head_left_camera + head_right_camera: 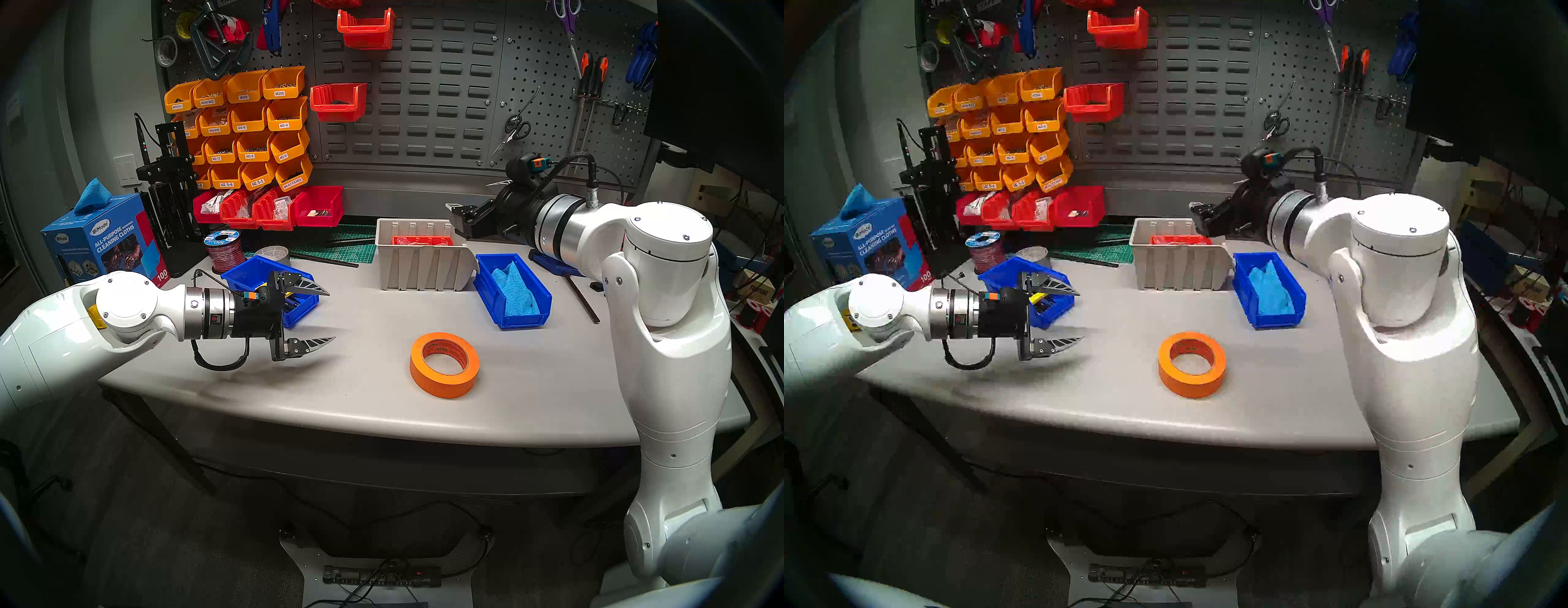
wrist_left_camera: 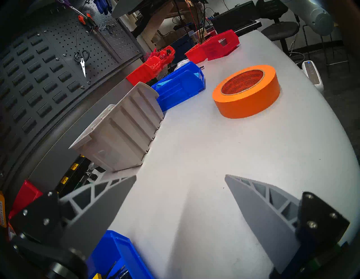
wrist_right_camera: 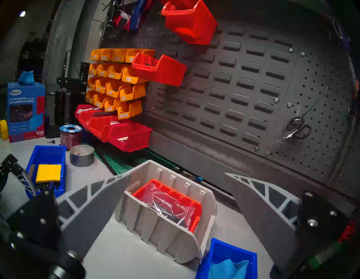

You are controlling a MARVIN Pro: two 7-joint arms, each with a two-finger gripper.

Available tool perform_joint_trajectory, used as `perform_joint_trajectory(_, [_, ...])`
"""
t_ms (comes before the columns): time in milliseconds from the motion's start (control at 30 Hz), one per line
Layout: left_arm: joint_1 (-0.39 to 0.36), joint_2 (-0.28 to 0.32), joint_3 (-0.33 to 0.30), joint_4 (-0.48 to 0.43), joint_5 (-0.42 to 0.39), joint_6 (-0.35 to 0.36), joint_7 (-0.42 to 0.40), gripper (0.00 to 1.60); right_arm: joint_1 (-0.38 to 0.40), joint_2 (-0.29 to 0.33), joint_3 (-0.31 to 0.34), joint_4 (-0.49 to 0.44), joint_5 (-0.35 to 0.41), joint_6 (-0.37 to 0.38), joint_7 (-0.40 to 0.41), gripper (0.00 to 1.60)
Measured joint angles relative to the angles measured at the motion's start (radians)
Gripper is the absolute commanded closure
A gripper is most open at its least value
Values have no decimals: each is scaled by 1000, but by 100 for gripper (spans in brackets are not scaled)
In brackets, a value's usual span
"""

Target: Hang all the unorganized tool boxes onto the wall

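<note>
Grey tabletop (image 1: 382,322) carries all three tool boxes; none hangs on the wall (image 1: 424,85) yet. Toward the back of the table stands the beige box (image 1: 420,265), ribbed side facing the robot, with a red bin (image 3: 167,202) of bagged parts inside it. Just beside it on the right sits a blue box (image 1: 513,293) holding a blue cloth (image 1: 515,288); from the left wrist view the two look nearly touching. The other blue box (image 1: 250,271) lies on the left side of the table, partly hidden behind the left gripper (image 1: 329,316), with a yellow pad (image 3: 48,173) and small tools in it. The left gripper hovers above the table with its fingers spread wide and nothing between them. The right gripper (image 3: 178,177) hangs above the beige box's right end, facing the wall, its fingers likewise spread wide and empty. An orange tape roll (image 1: 444,365) lies flat near the table's front, well apart from the boxes. On the wall, two red bins (image 1: 365,27) hang on the louvre slots, beside the yellow bins (image 1: 246,127) on the left pegboard.
</note>
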Motion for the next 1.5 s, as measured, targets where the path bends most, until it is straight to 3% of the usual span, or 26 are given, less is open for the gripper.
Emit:
perform_joint_trajectory(633, [0, 0, 0, 0, 0, 0, 0, 0, -250, 93, 51, -143, 87, 0, 43, 0])
perform_joint_trajectory(1100, [0, 0, 0, 0, 0, 0, 0, 0, -433, 148, 108, -158, 139, 0, 58, 0])
perform_joint_trajectory(1500, [0, 0, 0, 0, 0, 0, 0, 0, -581, 158, 160, -158, 196, 0, 66, 0])
